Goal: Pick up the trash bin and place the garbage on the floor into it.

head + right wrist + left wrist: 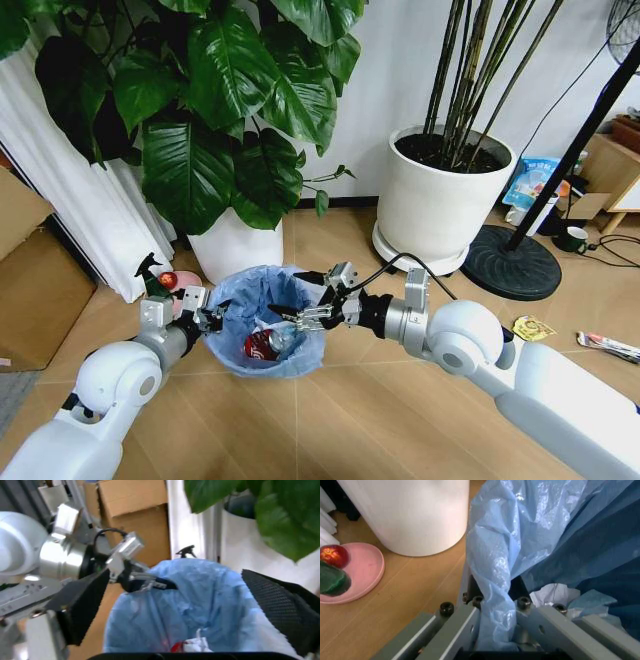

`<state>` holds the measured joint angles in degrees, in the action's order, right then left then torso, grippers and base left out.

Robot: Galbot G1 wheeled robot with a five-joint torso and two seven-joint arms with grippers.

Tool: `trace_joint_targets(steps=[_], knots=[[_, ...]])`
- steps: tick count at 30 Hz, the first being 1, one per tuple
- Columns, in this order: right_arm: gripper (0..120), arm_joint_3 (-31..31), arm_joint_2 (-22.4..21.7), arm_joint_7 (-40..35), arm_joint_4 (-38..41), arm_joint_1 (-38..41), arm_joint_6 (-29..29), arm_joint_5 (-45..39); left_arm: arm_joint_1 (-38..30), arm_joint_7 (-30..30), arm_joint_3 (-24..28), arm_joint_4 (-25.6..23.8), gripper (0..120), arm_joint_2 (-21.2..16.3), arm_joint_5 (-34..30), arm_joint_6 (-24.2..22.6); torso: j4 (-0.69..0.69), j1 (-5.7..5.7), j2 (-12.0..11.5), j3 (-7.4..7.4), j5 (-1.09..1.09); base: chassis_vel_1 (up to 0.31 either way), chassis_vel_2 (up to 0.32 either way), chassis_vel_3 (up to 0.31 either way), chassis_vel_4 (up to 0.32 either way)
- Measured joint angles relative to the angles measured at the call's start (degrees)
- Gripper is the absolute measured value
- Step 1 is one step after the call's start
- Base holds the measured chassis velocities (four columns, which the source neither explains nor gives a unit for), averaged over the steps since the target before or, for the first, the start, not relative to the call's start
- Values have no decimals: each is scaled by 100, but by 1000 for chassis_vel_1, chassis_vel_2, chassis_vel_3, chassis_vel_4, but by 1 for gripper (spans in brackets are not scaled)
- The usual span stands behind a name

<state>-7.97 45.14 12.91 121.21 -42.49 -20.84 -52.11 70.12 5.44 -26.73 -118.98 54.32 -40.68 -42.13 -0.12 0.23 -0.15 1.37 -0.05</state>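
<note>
The trash bin point(262, 300), lined with a crinkly light-blue bag, stands on the floor in front of me. My left gripper point(212, 318) is shut on the bin's rim and bag point(496, 600) at its left side. Over the bin's mouth hovers my right gripper point(298, 318), open, its mesh pads point(84, 607) wide apart with nothing between them. Inside the bin lie a red piece point(260, 346) and crumpled white paper point(551, 594). On the floor to the right lie a yellow wrapper point(532, 327) and a long thin wrapper point(607, 345).
A white plant pot point(236, 245) stands just behind the bin, and a larger one point(440, 200) at the back right. A pink plate point(362, 573) with a red apple and a green spray bottle point(150, 272) sits left of the bin. Cardboard boxes point(35, 280) are at the far left, a black stand base point(515, 262) at the right.
</note>
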Motion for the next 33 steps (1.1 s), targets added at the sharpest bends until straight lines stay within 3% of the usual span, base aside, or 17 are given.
trace_joint_targets(steps=[7, 17, 19, 29, 31, 33], knots=[[100, 675, 48, -667, -74, -568, 94, 140, 38, 2, -56, -2, 0, 58, 29, 0, 0, 0, 0, 0, 1, 0, 0, 0, 0], [100, 1122, 335, -1846, -98, -1091, 85, 383, 236, 28, -221, -170, 0, 149, 90, 0, 2, 0, 0, 0, 0, 0, 0, 0, 0], [100, 1616, 515, -2081, -77, -1528, 19, 653, 289, 33, -235, -218, 0, 161, 93, 0, 1, 0, 0, -1, -1, 0, 0, 0, 0], [100, 2443, 678, -2109, 122, -2513, -20, 1206, 346, 34, -240, -262, 0, 165, 104, 0, -6, -1, 0, -1, -3, 0, 0, 0, 0], [100, 2921, 822, -2049, 237, -2971, -7, 1517, 370, 35, -233, -282, 0, 180, 116, 0, 2, -1, 1, -2, 3, 0, 0, 0, 0], [100, 3157, 926, -1999, 277, -3301, 2, 1695, 379, 37, -219, -284, 0, 202, 133, 0, -1, -1, 0, -1, -4, 0, 0, 0, 0]])
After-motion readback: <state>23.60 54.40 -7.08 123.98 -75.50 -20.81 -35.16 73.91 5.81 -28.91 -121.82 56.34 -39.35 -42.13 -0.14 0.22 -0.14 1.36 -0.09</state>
